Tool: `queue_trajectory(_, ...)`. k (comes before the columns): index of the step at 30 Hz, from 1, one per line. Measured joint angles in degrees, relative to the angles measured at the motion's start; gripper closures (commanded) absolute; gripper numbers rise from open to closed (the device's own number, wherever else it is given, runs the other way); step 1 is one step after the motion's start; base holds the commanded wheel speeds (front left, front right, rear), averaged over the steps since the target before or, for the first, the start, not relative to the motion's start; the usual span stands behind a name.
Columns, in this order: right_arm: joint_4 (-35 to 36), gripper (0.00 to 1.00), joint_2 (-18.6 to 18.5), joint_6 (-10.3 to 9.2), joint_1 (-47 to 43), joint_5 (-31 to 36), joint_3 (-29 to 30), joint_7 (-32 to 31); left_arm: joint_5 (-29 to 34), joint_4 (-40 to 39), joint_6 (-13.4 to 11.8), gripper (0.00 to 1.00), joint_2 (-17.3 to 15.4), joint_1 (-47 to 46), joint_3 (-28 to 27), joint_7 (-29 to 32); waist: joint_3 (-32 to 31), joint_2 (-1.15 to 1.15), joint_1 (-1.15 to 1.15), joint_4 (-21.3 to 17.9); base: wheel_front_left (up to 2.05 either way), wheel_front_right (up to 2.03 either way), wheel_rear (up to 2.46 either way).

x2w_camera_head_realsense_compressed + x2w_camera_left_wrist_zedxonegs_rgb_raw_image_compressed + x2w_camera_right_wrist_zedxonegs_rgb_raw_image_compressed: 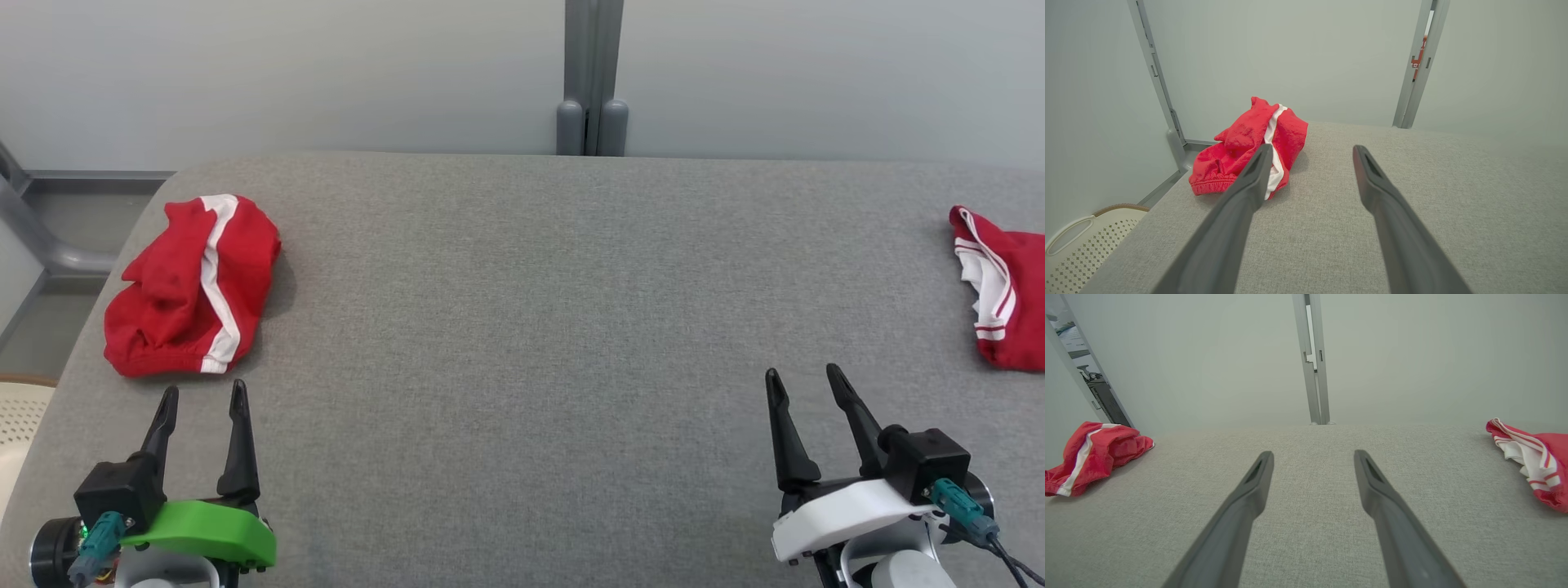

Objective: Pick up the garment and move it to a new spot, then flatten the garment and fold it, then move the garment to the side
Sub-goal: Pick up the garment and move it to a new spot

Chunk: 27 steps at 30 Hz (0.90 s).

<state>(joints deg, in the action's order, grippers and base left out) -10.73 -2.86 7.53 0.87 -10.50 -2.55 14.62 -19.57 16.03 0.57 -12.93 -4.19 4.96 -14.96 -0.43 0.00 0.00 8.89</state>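
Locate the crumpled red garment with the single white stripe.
In the head view, the crumpled red garment with the single white stripe lies near the grey fabric table's left edge, just beyond the open left gripper, untouched.

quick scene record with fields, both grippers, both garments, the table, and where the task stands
left gripper: jaws open, holding nothing
right gripper: jaws open, holding nothing
table: grey fabric top
left garment: red with a white stripe, crumpled, near the table's left edge, just ahead of the left gripper, not touched
right garment: red and white, crumpled, at the right edge, cut off in the head view
basket: cream, perforated, beside the table's left side
task state: no garment picked up yet
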Motion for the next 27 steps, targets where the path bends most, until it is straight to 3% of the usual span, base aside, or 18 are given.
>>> queue_trajectory(27,-1.78,0.0,0.04,0.0,0.79,-0.11,-0.75,-0.15,-0.97,-0.25,-0.93,0.0,-1.14,0.94,-1.04,-0.08,0.87,0.0,0.0,15.42,0.0,0.0,0.0)
